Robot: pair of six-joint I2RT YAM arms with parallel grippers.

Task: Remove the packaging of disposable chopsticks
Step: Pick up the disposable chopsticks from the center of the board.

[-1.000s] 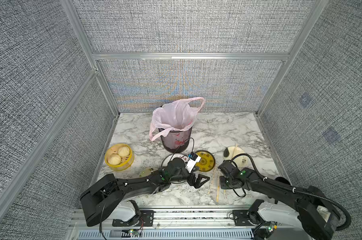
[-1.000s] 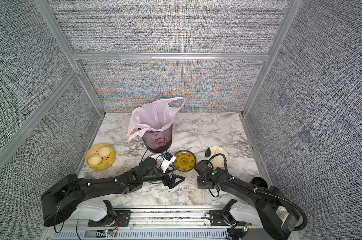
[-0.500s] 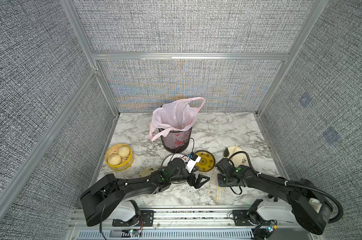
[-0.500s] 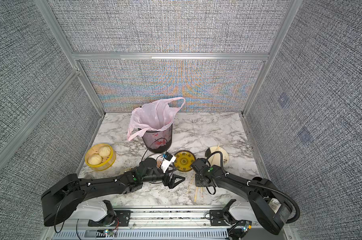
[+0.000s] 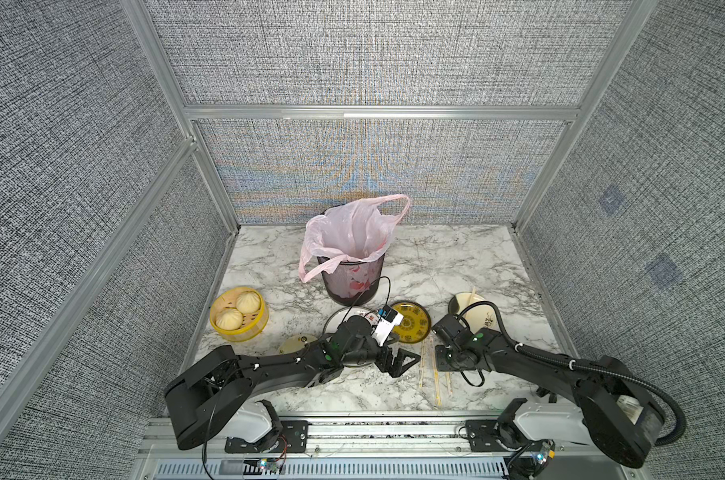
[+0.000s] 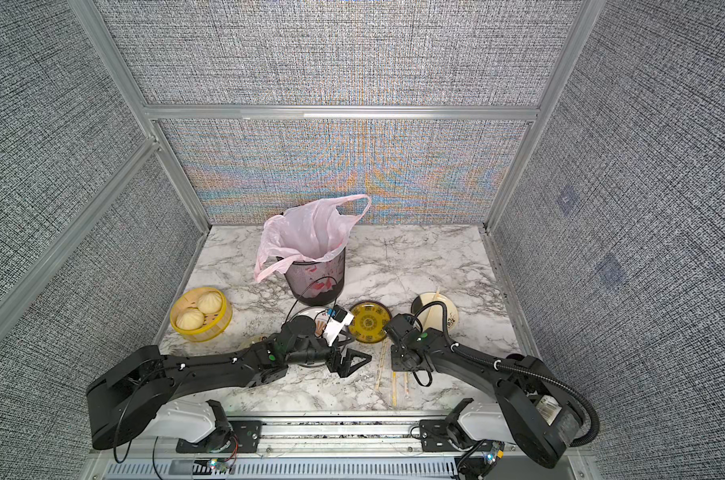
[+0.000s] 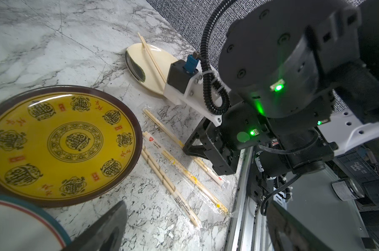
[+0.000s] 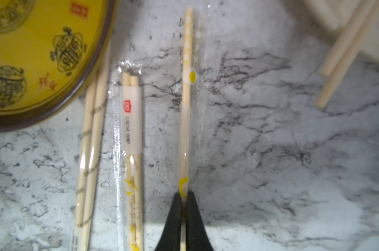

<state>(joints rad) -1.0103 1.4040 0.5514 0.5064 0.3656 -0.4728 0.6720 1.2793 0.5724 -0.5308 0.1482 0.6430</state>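
Three pairs of disposable chopsticks (image 7: pixel 180 173) lie side by side in their clear packaging (image 8: pixel 117 130) near the table's front edge, beside a yellow plate (image 7: pixel 60 143). My right gripper (image 8: pixel 184 196) is shut on the pair farthest from that plate (image 8: pixel 187 113), pinching its sleeve (image 8: pixel 202 87), printed with yellow dots, and the sticks low on the marble. In both top views it sits over the same pairs (image 5: pixel 435 374). My left gripper (image 5: pixel 404 363) hangs open just left of them, with nothing between its fingers (image 7: pixel 106 228). A bare pair (image 7: pixel 151 56) rests on a cream plate (image 5: pixel 483 320).
A black mesh bin lined with a pink bag (image 5: pixel 352 266) stands mid-table. A yellow steamer with two buns (image 5: pixel 238 316) is at the left. A white plate with a teal rim (image 7: pixel 21 217) lies under my left arm. The metal front rail (image 5: pixel 373 424) borders the chopsticks.
My right gripper has closed onto the dotted wrapped pair, and its arm has shifted slightly towards the yellow plate. The left arm has not moved.
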